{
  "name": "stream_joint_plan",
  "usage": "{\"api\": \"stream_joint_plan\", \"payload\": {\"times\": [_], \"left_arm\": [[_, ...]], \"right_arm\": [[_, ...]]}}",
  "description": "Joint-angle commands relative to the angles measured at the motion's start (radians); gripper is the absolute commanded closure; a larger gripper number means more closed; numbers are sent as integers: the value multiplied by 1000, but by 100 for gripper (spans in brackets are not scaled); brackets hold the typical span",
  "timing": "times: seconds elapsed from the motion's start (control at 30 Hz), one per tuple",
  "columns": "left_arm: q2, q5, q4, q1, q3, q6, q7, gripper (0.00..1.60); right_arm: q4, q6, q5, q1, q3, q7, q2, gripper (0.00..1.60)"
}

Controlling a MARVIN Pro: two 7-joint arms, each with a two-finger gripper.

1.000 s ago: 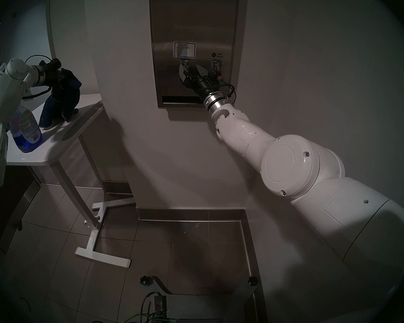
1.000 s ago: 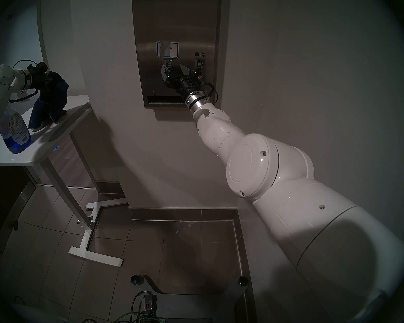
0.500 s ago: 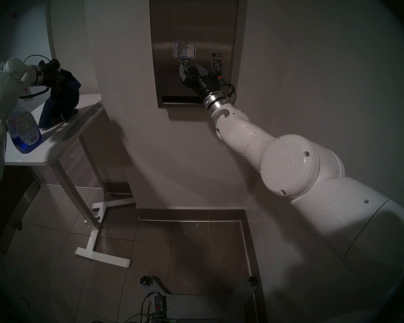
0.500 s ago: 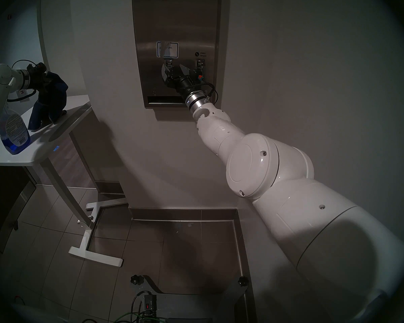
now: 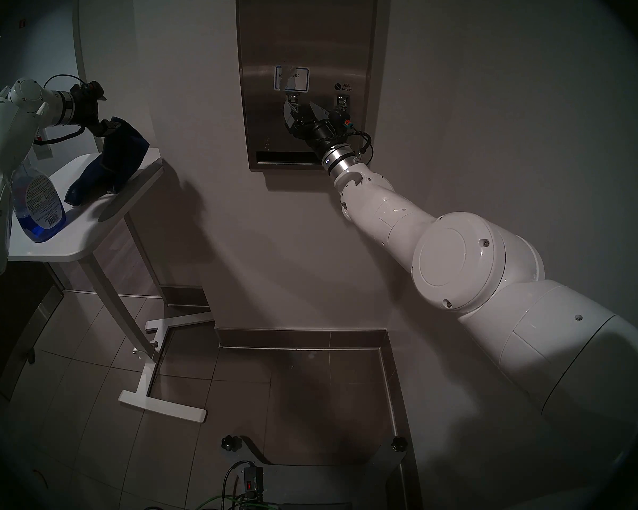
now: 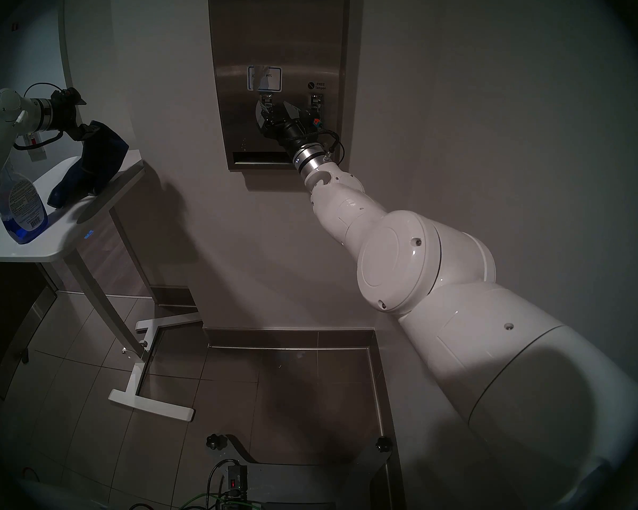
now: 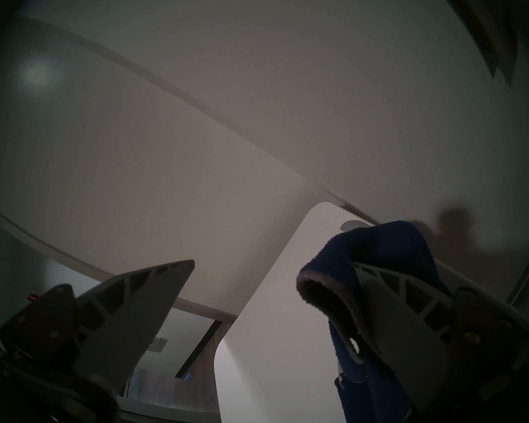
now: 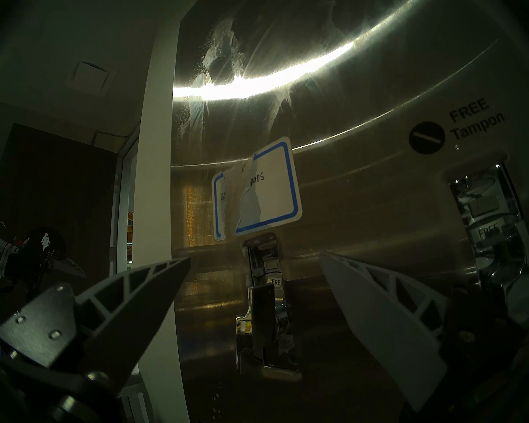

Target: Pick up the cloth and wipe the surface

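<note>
While draped on one left gripper (image 7: 245,279) finger, cloth (image 5: 111,163) sags onto table (image 5: 70,240), fingers apart

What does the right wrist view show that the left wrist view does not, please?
Only the right wrist view shows the steel dispenser front, streaked with white smears, its blue-bordered label and a metal lever below that. Only the left wrist view shows the navy cloth draped over one finger, with the white tabletop behind it. Both show the pale wall and their own gripper, the right gripper and the left gripper, each with jaws apart.
</note>
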Motion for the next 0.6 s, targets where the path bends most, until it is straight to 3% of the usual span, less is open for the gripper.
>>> {"api": "stream_joint_plan", "payload": {"times": [0.0, 0.17, 0.2, 0.27, 0.57], "left_arm": [[22, 5, -35, -114, -6, -15, -73, 0], [36, 23, -35, -138, 7, -20, -134, 0], [39, 25, -37, -138, 9, -21, -141, 17], [46, 37, -35, -146, 17, -27, -168, 160], [65, 93, -38, -171, 57, -50, -277, 160]], "right_arm": [[-19, 4, 5, 19, 6, -10, 17, 0], [-16, 6, 4, 12, 7, -8, 19, 0], [-15, 6, 4, 11, 8, -7, 19, 0], [-15, 6, 4, 10, 9, -6, 21, 0], [-14, 8, 6, -1, 13, -3, 28, 0]]}}
